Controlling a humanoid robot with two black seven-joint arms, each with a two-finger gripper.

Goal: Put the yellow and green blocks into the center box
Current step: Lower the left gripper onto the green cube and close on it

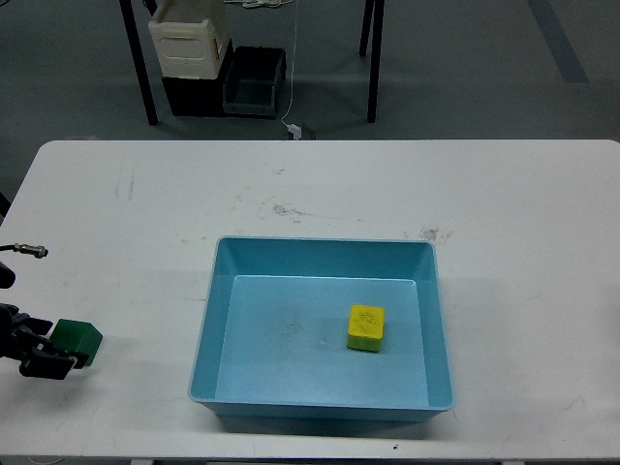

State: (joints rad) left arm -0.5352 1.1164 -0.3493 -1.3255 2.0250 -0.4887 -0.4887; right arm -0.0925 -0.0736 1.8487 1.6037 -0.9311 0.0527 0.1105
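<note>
The yellow block (366, 325) lies inside the light-blue center box (324, 250), right of its middle, on the floor of the tray. The dark green block (79, 336) is at the far left of the white table, near the front edge. My left gripper (56, 350) comes in from the left edge, and its two dark fingers close on the green block's left side. My right arm and gripper are out of view.
The white table (320, 184) stretches wide behind and to both sides of the box. Beyond its far edge, on the floor, stand a cream bin (189, 41), a black crate (254, 81) and black table legs (140, 68).
</note>
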